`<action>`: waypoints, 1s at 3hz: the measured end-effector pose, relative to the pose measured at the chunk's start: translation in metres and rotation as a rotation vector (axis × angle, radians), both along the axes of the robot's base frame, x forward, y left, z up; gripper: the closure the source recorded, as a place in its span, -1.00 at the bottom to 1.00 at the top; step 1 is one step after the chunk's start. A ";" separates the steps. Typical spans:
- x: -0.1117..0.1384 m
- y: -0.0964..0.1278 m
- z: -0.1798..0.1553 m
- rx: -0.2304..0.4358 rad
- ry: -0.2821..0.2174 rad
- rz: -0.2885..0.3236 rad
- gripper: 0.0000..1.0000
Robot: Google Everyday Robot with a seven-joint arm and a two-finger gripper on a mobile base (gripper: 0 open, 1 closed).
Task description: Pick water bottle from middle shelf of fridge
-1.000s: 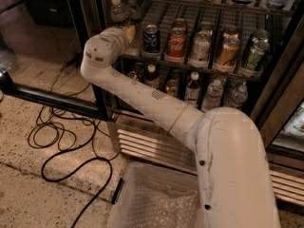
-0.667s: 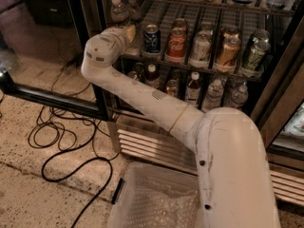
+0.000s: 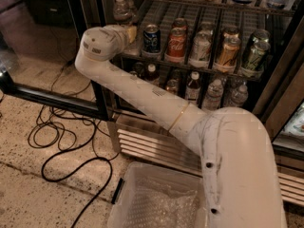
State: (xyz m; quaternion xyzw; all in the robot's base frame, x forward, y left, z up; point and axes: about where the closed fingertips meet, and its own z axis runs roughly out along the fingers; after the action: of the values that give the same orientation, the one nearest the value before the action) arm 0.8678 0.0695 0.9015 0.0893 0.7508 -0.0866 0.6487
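Standing at the left end of the dark wire-grid middle shelf [image 3: 185,64] of the black-framed display fridge [image 3: 278,75], the tall clear white-capped water bottle [image 3: 122,11] is beside a blue soda can [image 3: 152,37]. The white arm's end effector [image 3: 127,32] is just below the bottle; whether it is wide or narrow cannot be told.

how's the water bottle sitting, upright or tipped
Upright: the water bottle stands cap-up on the shelf. The claw is just in front of its lower half.

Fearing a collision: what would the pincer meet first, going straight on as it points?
Probably the water bottle at the left end of the middle shelf; the pincer overlaps its lower part, depth unclear.
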 end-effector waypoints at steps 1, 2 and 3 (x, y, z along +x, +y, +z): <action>-0.009 -0.012 0.005 0.038 0.026 -0.053 1.00; -0.023 -0.027 -0.005 0.088 0.101 -0.115 1.00; -0.023 -0.031 -0.007 0.072 0.110 -0.120 1.00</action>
State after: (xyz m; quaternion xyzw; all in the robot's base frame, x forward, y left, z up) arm 0.8452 0.0387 0.8942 0.1524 0.7813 -0.1029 0.5964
